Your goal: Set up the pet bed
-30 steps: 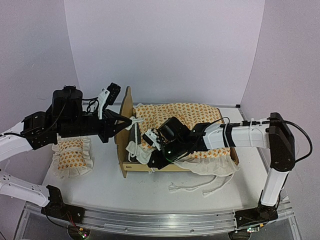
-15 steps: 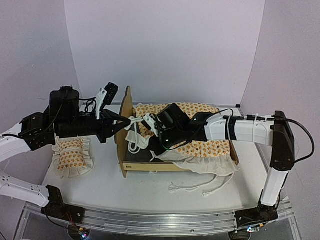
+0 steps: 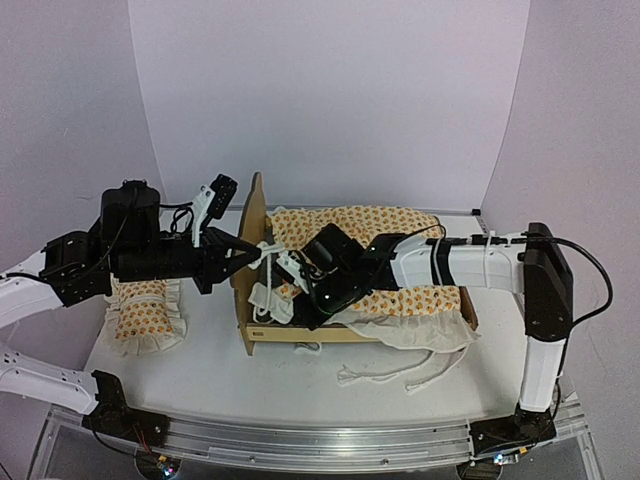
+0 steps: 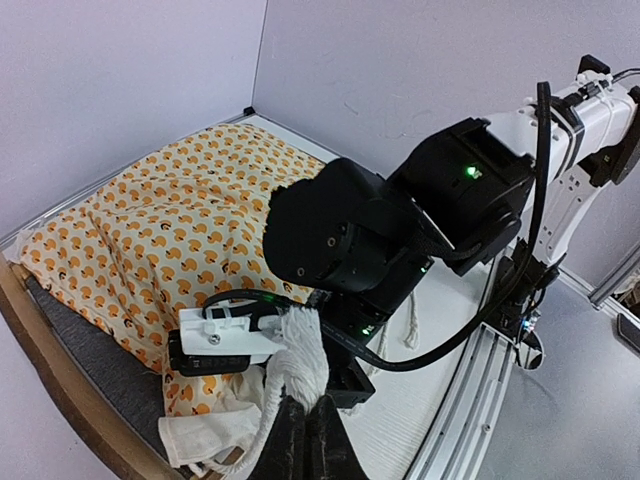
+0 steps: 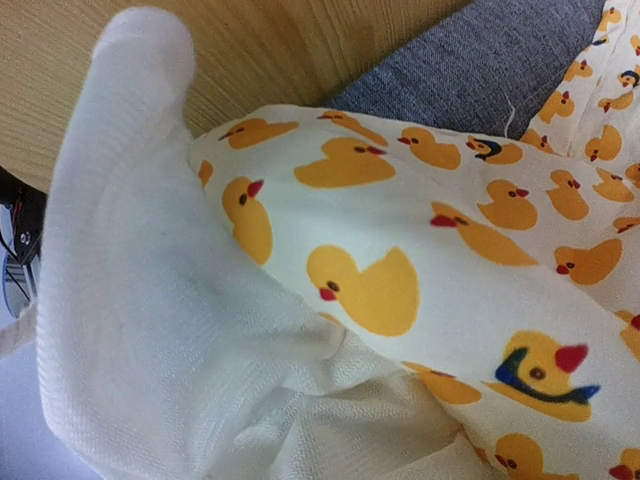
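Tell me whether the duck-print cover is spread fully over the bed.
Not fully: the cover is bunched back near the headboard, leaving grey base bare.

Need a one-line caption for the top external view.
Left gripper pinches a white tie at the head of the pet bed; right gripper, shut, grips the duck-print cover beside it.

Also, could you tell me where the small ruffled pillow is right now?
In the top view, the pillow lies on the table, left of the pet bed's headboard, beneath the left arm.
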Controlling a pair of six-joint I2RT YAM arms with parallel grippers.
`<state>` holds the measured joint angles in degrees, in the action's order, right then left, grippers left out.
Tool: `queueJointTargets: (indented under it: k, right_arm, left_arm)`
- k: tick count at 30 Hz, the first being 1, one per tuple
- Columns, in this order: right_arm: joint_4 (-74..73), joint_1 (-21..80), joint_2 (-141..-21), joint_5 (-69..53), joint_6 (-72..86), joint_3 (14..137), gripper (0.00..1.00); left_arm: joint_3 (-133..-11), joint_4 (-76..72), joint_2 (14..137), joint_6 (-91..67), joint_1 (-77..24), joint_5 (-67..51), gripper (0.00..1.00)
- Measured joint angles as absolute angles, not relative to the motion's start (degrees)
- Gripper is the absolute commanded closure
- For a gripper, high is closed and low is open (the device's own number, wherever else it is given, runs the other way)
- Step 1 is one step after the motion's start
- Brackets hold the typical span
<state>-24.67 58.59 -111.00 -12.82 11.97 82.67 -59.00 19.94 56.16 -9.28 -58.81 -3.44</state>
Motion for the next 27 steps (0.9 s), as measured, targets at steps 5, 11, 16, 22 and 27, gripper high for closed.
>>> queueJointTargets:
  k: [5, 11, 16, 22, 27]
  right_arm:
    - [-33.71, 58.59, -112.53, -14.70, 12.27, 88.84, 0.65]
    - [-46.57, 58.54, -111.33, -19.03, 14.68, 93.23, 0.36]
    - [-55.24, 58.63, -109.10, -21.30, 18.61, 94.26, 0.34]
    - [-50.48, 63.59, -99.15, -13.82, 24.25, 80.27, 0.33]
    - [-31.57, 72.75, -95.83, 1.74, 27.51, 64.47, 0.34]
  left_arm:
    - [-58.28, 19.92, 56.03, -9.69, -58.81, -5.10, 1.00]
    - [-57.78, 19.88, 55.88, -10.37, -58.81, -6.39, 1.00]
    - [-57.47, 19.86, 55.92, -10.37, -58.81, -6.28, 1.00]
    - [-55.02, 18.92, 55.81, -10.72, -58.81, -4.25, 1.00]
    - [-53.63, 17.87, 55.77, -12.32, -58.81, -2.44, 1.00]
